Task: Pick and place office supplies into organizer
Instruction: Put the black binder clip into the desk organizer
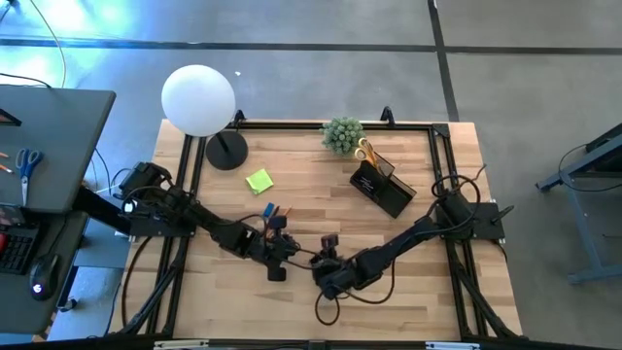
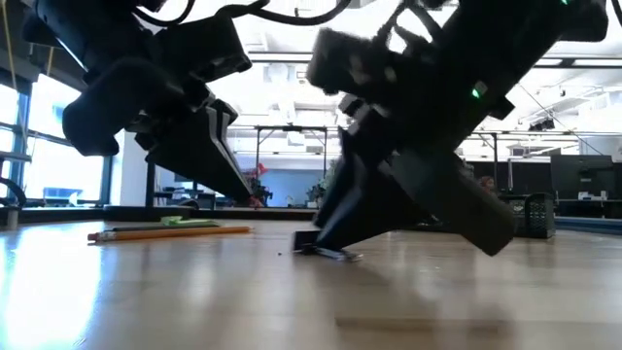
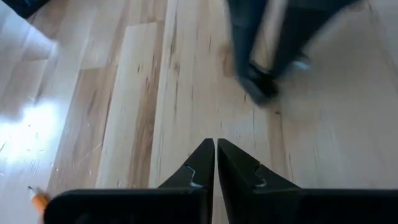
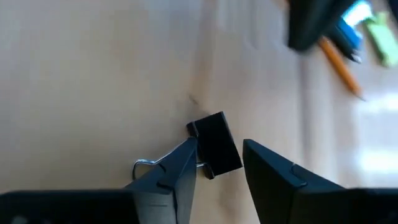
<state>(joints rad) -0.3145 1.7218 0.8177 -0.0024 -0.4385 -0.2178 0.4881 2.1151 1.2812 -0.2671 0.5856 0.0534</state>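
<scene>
On the table's near middle, we had the right hand [image 4: 219, 169] half-open astride the binder clip [image 4: 215, 149], needing squarer centring before closing, the left hand [image 3: 216, 163] shut, empty.

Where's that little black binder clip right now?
The binder clip lies on the table near its front middle, between the right gripper's open fingers, with the left gripper close by.
</scene>
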